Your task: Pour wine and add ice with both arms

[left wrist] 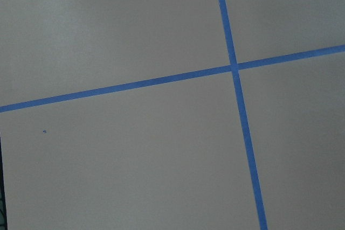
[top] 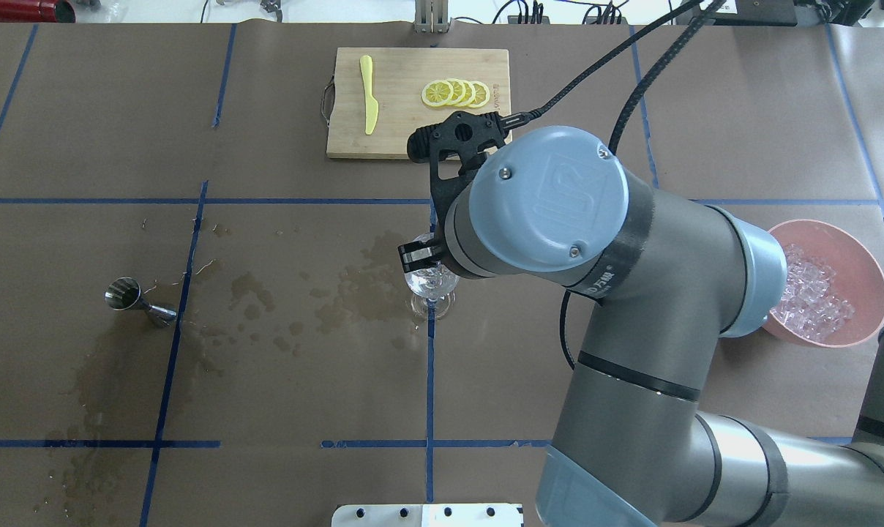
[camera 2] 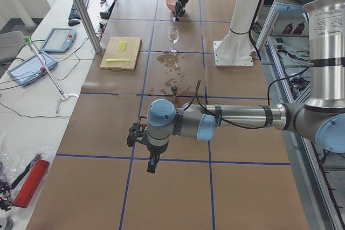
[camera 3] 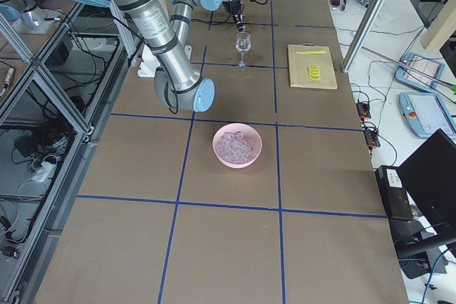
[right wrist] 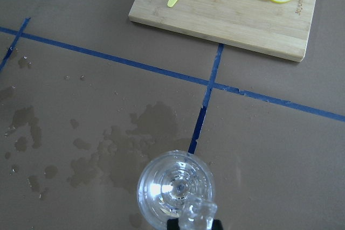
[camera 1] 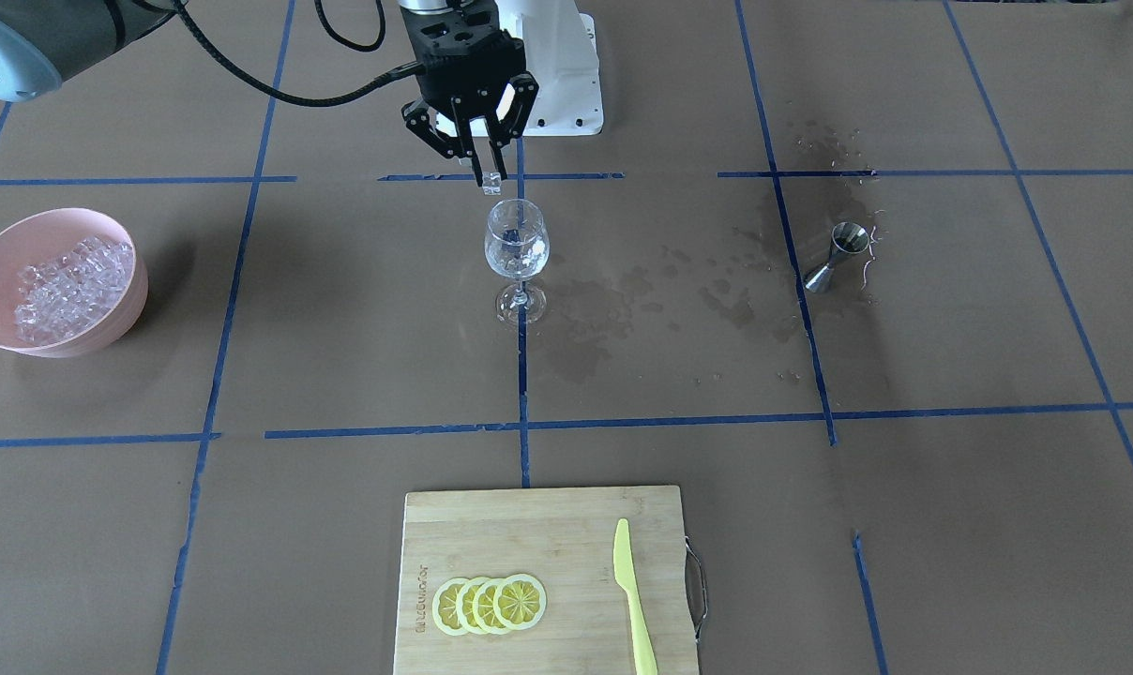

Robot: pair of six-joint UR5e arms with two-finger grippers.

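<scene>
Clear ice cube nipped in right gripper — pointing down at a slant over the upright wine glass.

1. Robotics lab.
2. Long table papered in brown, gridded with blue tape.
3. Grey tubular robot arms mounted by a white base.
4. Teach pendants on the side bench, upper left of the exterior left view.
5. Aluminium frame posts; tangled cables at the left edge and a monitor at the lower right of the exterior right view.
</scene>
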